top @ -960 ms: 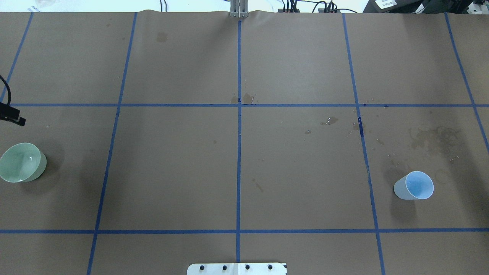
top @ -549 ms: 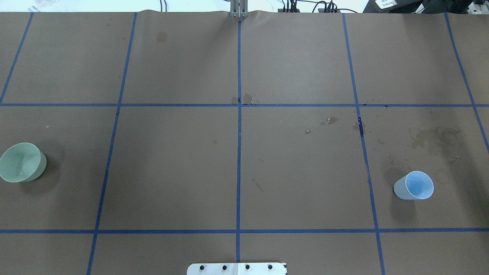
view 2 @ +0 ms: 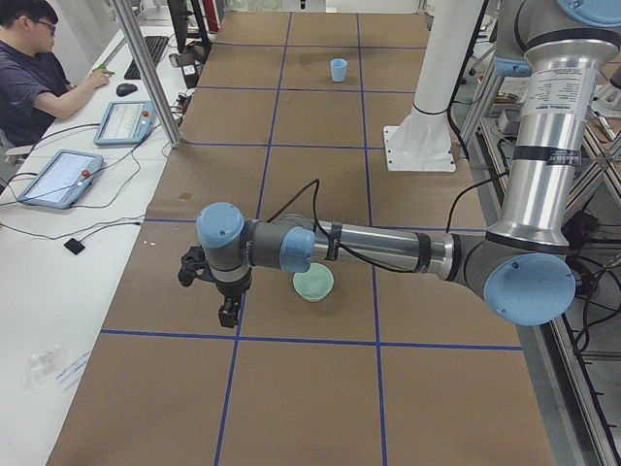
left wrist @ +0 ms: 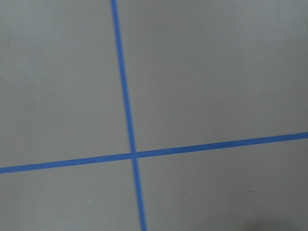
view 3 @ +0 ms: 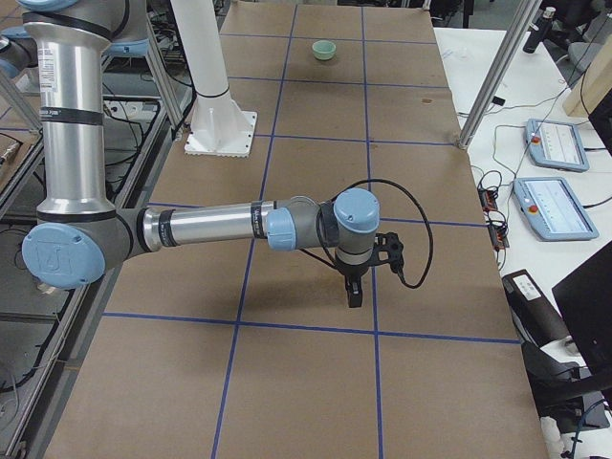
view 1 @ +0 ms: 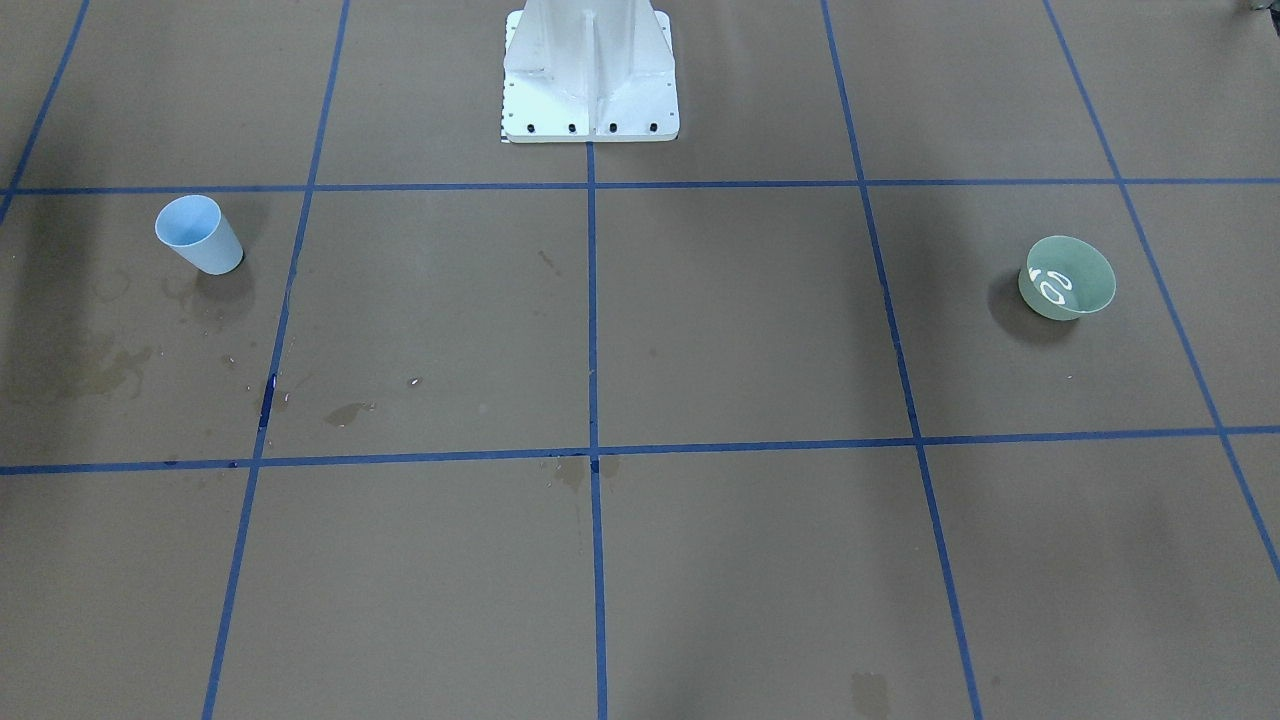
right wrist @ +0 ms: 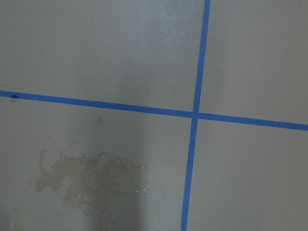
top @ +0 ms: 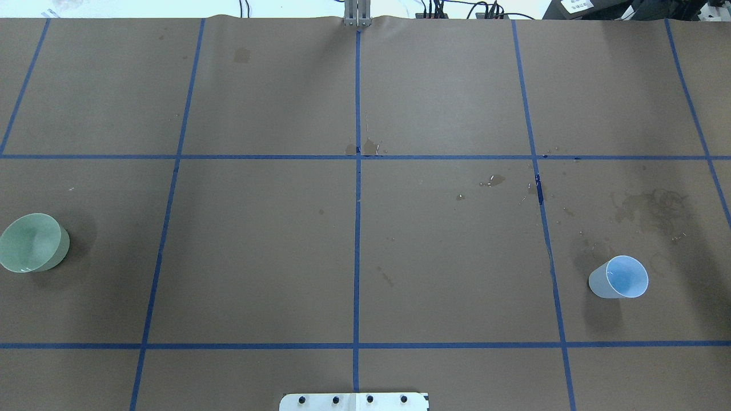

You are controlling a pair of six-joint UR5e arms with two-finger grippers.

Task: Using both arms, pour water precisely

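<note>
A pale green bowl (top: 33, 242) stands at the table's left edge, and light glints on water (view 1: 1050, 285) inside it. A light blue cup (top: 619, 277) stands upright at the right. Small shiny drops of water (top: 490, 181) lie on the brown paper near the middle. Both arms show only in the side views. The left arm (view 2: 378, 248) reaches out high above the table, with its left gripper (view 2: 230, 313) pointing down beside the green bowl (view 2: 313, 282), apart from it. The right arm (view 3: 210, 227) holds its right gripper (view 3: 352, 292) above bare paper. I cannot tell whether either gripper is open or shut.
Blue tape lines (top: 357, 228) divide the brown paper into squares, with dull stains (top: 651, 206) near the cup. The white pedestal (view 1: 590, 70) stands at the robot's side. A person (view 2: 34, 83) sits at a side desk with tablets (view 2: 60, 177).
A black part of the left gripper showed at the overhead view's left edge a second ago and has moved out of that view. The glints in the bowl have shifted.
</note>
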